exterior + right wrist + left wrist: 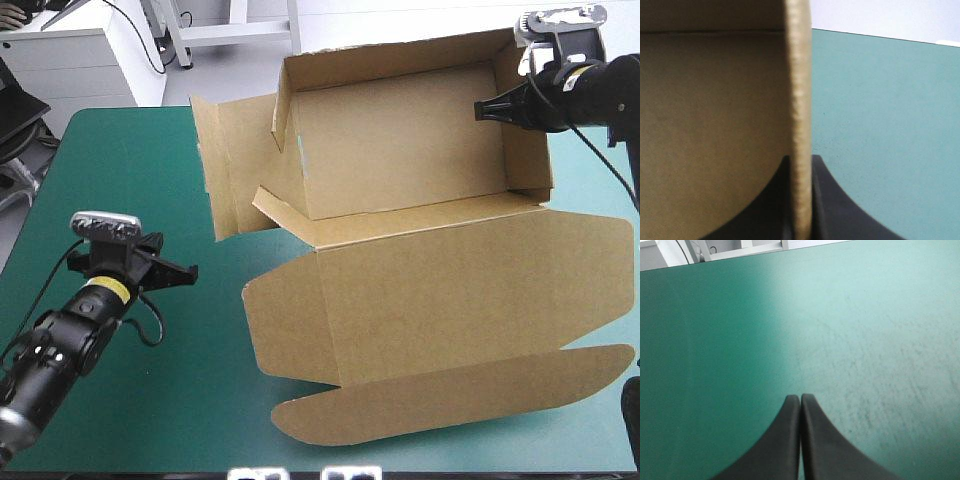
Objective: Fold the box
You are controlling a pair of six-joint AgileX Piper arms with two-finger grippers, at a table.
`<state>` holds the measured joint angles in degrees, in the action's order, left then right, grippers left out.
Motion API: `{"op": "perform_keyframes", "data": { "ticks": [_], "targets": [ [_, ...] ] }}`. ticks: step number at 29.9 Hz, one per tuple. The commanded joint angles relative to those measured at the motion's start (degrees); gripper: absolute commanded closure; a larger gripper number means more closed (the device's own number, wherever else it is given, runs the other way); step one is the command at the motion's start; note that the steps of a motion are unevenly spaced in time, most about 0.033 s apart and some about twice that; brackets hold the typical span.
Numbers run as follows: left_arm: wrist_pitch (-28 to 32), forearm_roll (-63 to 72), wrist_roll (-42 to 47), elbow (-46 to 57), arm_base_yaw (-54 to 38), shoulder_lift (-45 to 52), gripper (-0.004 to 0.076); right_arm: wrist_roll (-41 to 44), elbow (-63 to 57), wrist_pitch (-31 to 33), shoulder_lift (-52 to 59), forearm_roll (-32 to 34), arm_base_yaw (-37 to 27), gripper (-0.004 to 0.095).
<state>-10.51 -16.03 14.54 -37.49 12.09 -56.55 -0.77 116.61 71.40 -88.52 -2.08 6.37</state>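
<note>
The brown cardboard box [400, 160], walls partly raised and lid lying flat, sits toward the far right of the teal-green table cover [150, 190]. The right gripper [482, 110] clamps its right wall. The left gripper [800, 398], fingers pressed together, hovers over bare cover.

Bright, even light noted, soft narrow shadows cast on teal-green cover [200, 400] beside box [400, 150], interior evenly lit.
</note>
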Motion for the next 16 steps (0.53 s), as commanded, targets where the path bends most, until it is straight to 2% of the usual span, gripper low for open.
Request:
{"op": "perform_keyframes", "data": {
  "ticks": [1,9,16],
  "targets": [
    [6.7,2.8,1.0,-7.7,0.1,-6.2,0.0732,-0.9,1.8,0.3,3.3,-1.4,-0.5,0.0926],
    [6.2,12.5,0.4,-20.6,0.1,-17.5,0.0720,-1.0,1.8,0.3,3.9,-2.1,-0.5,0.0926],
    [5.2,20.0,0.2,-22.4,0.1,-19.7,0.0709,-1.9,1.8,0.3,3.8,-3.8,-0.5,0.0926]
  ]
}}
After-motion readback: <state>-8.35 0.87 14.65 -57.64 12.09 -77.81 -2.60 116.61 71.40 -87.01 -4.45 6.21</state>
